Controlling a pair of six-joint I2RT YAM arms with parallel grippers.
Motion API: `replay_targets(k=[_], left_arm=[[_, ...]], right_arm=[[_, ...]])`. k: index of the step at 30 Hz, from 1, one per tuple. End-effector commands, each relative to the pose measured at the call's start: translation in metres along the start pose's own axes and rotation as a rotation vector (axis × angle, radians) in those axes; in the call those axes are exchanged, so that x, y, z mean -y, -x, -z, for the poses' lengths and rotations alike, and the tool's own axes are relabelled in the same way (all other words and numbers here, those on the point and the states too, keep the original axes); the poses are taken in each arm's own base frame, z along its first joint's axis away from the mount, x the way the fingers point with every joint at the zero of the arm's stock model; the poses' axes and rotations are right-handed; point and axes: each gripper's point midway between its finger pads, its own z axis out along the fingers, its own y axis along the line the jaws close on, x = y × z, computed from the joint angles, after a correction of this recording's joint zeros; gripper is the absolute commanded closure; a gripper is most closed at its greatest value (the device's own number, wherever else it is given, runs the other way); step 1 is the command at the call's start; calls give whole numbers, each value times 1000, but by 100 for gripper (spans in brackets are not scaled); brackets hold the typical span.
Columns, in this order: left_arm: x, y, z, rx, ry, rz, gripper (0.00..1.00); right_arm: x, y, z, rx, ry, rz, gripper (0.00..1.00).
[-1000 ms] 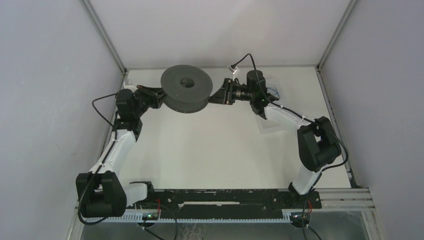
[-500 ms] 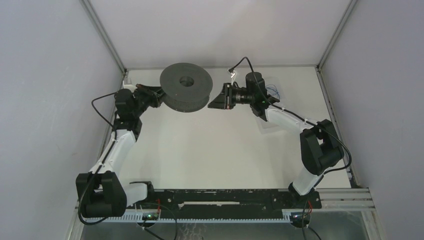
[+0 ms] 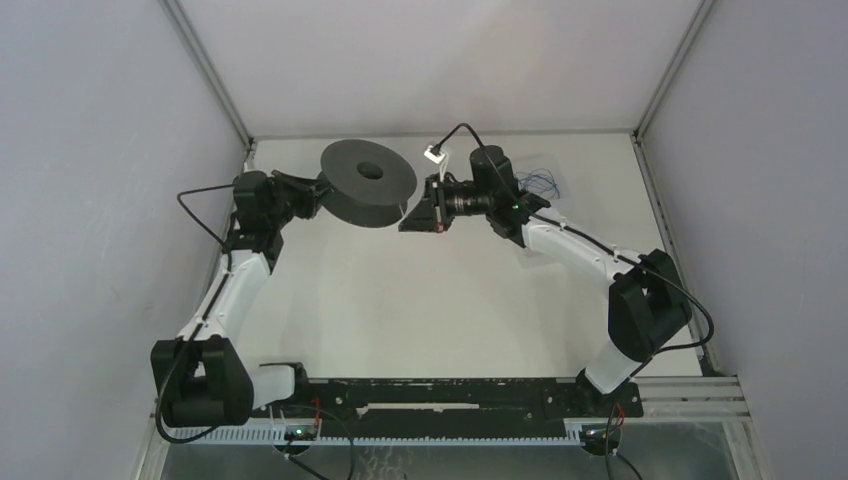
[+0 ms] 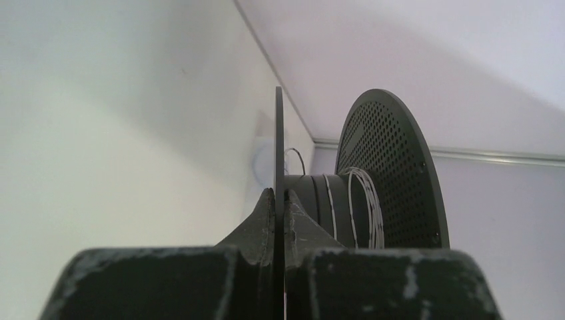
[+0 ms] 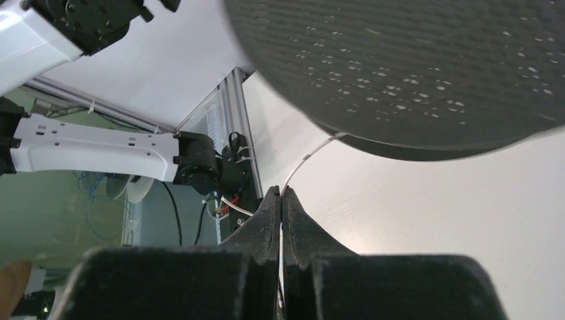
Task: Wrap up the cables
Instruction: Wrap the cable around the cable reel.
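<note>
The thin whitish cable (image 5: 303, 160) lies partly in turns around the hub of the black perforated plastic spool (image 3: 368, 183), which is held in the air above the white table (image 3: 430, 310), toward the back and left of centre. A short free run curves off under the spool's rim and ends between the fingertips of the right gripper (image 5: 281, 195), which is clenched on the cord just beside the spool. The left gripper (image 4: 278, 200) is clamped on the thin edge of the spool's near flange and steadies it.

This looks like the winding stage, with slack pinched and ready to be laid on. The next move likely calls for carrying the cord around the hub under light tension, feeding it over the flange rim into the gap between the flanges.

The back wall and the left corner post stand close behind the spool. Open room lies toward the middle of the table. A tangle of thin blue wire (image 3: 545, 183) sits just behind the right wrist and should be avoided.
</note>
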Motion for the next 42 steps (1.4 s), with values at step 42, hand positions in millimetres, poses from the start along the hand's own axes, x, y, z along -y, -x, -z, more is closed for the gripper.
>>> replay_targets(k=[42], left_arm=[[45, 5, -2, 279, 163, -492, 100]], right_arm=[[-12, 34, -54, -109, -287, 172, 100]])
